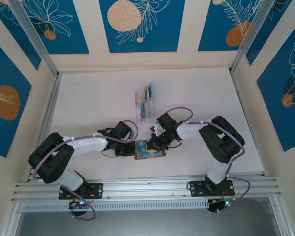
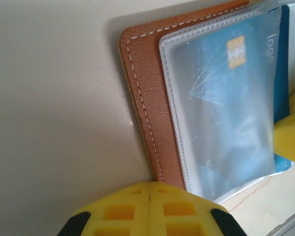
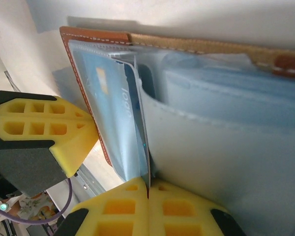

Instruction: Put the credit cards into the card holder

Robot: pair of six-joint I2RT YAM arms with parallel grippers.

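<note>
The card holder [image 1: 156, 154] lies open between both arms. The left gripper [image 2: 150, 192] is closed against its leather edge, and the right gripper [image 3: 148, 187] is pinched on the blue card [image 3: 110, 118] in a clear pocket. A skewed push could buckle that pocket or drag the holder.

A pale, matt counter [image 1: 88, 98] is bounded at its near edge by an aluminium rail [image 1: 147, 187]. The brown card holder [image 1: 148, 150] is laid open on the counter near the middle of that edge, and in the left wrist view its stitched leather cover is seen lying flat against the surface. A clear slotted rack [image 1: 140, 98] holding blue credit cards [image 1: 145, 111] is placed farther back, apart from the card holder.
</note>
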